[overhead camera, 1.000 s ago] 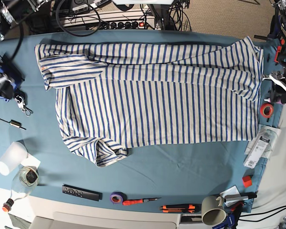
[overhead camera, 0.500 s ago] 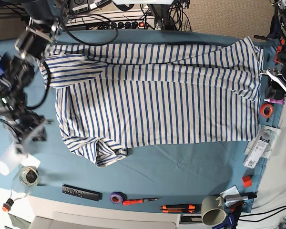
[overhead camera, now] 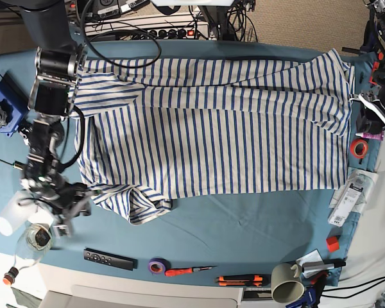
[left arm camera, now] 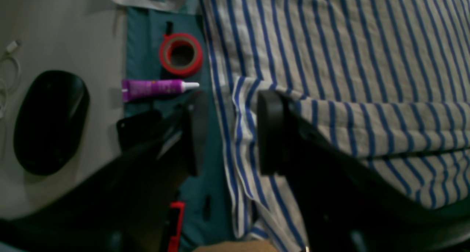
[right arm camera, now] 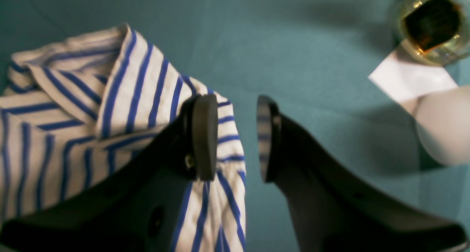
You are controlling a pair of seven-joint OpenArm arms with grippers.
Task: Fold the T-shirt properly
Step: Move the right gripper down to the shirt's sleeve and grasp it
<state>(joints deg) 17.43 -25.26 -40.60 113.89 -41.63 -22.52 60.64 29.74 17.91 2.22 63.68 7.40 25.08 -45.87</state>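
Observation:
The white T-shirt point(overhead camera: 212, 128) with blue stripes lies spread flat on the teal table cloth point(overhead camera: 244, 224). Its lower left sleeve point(overhead camera: 138, 204) is bunched. My right gripper point(overhead camera: 74, 206) is open just left of that sleeve. In the right wrist view the open gripper point(right arm camera: 235, 136) straddles the sleeve's edge point(right arm camera: 121, 94), one finger point(right arm camera: 203, 134) over the cloth. My left gripper point(overhead camera: 366, 112) is at the shirt's right edge. In the left wrist view the left gripper point(left arm camera: 231, 132) is open, above the shirt's edge, with nothing between the jaws.
A red tape roll point(left arm camera: 181, 54), a purple tube point(left arm camera: 154, 89) and a black object point(left arm camera: 49, 119) lie by the left gripper. A white cup point(overhead camera: 14, 212) and a glass jar point(overhead camera: 35, 239) stand near the right gripper. A remote point(overhead camera: 109, 258), purple tape point(overhead camera: 157, 265) and a mug point(overhead camera: 285, 280) line the front edge.
The right arm has swung in from the table's left edge and come down to the shirt's lower left sleeve. The left arm has barely moved.

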